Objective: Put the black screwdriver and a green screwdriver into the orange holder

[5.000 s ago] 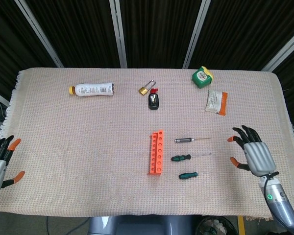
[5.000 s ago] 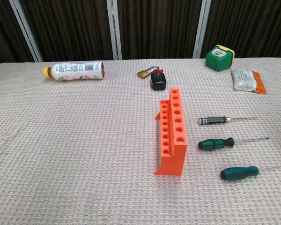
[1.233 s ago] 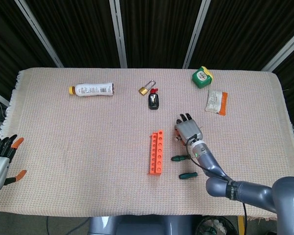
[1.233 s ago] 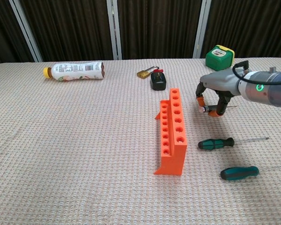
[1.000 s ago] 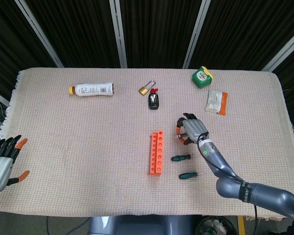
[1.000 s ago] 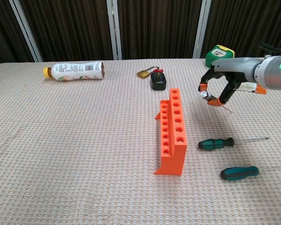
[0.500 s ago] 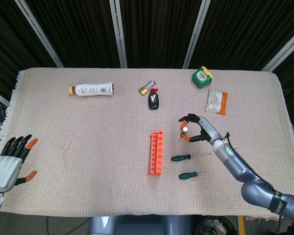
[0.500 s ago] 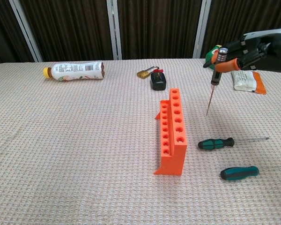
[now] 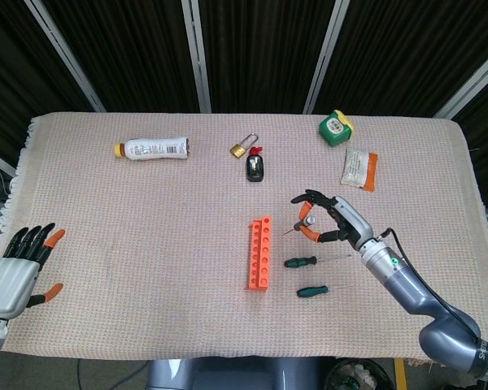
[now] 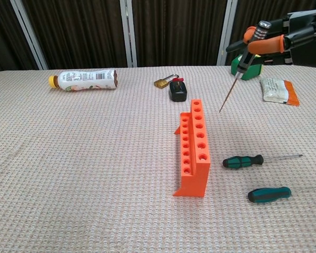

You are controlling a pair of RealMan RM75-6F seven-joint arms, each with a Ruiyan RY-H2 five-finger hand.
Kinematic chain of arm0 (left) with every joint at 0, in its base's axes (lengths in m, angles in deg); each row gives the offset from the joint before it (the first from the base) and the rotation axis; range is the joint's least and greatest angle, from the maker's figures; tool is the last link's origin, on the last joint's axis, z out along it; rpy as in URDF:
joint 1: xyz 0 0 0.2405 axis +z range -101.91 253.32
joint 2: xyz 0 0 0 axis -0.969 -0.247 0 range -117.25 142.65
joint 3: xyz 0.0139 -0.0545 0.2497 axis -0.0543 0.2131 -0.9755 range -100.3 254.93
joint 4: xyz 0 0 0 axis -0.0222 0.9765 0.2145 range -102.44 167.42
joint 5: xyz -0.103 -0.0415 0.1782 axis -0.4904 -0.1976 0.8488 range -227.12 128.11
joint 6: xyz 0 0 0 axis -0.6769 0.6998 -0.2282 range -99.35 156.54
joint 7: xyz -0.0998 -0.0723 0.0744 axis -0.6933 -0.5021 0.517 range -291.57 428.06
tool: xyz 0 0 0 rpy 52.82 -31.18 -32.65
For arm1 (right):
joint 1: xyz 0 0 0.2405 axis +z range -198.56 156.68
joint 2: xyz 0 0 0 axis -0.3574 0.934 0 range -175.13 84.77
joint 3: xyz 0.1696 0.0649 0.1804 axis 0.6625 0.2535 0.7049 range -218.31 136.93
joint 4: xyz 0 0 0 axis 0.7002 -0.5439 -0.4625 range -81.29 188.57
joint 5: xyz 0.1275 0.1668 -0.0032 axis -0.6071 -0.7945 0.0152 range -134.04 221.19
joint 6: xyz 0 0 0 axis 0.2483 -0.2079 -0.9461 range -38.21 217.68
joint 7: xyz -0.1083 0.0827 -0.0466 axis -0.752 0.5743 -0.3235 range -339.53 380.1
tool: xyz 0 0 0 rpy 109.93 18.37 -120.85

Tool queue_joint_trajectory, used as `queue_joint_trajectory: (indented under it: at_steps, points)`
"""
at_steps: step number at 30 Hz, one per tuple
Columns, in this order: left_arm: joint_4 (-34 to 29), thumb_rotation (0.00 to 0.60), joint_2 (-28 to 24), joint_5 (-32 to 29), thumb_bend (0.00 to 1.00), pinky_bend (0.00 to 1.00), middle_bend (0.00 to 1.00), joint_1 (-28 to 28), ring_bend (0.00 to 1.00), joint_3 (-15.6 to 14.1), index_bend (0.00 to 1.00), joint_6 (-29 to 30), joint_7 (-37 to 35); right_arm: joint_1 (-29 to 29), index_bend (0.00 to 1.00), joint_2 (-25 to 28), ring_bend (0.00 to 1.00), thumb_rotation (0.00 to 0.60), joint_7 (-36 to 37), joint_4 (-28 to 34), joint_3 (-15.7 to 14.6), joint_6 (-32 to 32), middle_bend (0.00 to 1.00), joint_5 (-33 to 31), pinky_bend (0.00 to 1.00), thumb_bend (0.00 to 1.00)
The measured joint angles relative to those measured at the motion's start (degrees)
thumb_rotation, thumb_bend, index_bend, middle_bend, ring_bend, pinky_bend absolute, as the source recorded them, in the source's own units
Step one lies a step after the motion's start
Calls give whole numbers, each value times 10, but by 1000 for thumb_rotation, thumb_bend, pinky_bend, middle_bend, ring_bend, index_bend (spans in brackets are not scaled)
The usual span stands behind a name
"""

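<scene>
- Your right hand (image 9: 335, 221) is up in the air over the table (image 9: 146, 244), which has a woven beige cloth on it. The hand is to the right of the orange plastic holder with rows of round holes (image 9: 259, 253).
- That hand pinches the thin black screwdriver with a silver cap (image 10: 243, 62) near its top. The other fingers (image 9: 309, 197) are spread out.
- In the chest view, the black screwdriver hangs tilted. Its sharp tip points down and to the left, toward the far end of the orange holder, but it is above the holder and not touching it.
- The orange holder stands on the table near the middle. You can see nothing in its holes.
- Two green screwdrivers lie flat on the table, just to the right of the holder. The green-and-black one with the long thin shaft (image 10: 243, 161) is farther from you. The teal one with the short fat handle (image 10: 269, 194) is closer to you.
- Your left hand (image 9: 16, 272) is at the left edge of the table, far from the tools. Its fingers are spread and it holds nothing.
- At the far side of the table lie a white plastic bottle with a yellow cap (image 9: 153, 149), a brass padlock (image 9: 241, 147), a small black thing with a red bit (image 9: 255, 166), a green tape measure (image 9: 335, 128) and a white-and-orange packet (image 9: 359, 169).
</scene>
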Motion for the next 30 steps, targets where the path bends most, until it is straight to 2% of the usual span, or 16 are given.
queue_joint_trajectory:
  at_steps: [5, 13, 20, 30]
  points:
    - [0, 600, 1, -5, 193, 0, 0, -1, 0, -1, 88, -5, 2, 9, 594, 14, 0, 600, 52, 12, -24, -27, 248, 53, 0, 442]
    - [2, 600, 4, -11, 191, 0, 0, -4, 0, 0, 88, -10, 3, 51, 593, 35, 0, 600, 112, 21, -79, -58, 248, 99, 0, 442]
    - [7, 600, 7, -15, 191, 0, 0, -4, 0, 1, 88, -10, 1, 97, 594, 36, 0, 600, 117, 11, -111, -55, 248, 93, 0, 442]
    - [15, 600, 10, -21, 190, 0, 0, -2, 0, 0, 88, -11, -5, 126, 594, 33, 0, 600, 98, -1, -129, -57, 248, 60, 0, 443]
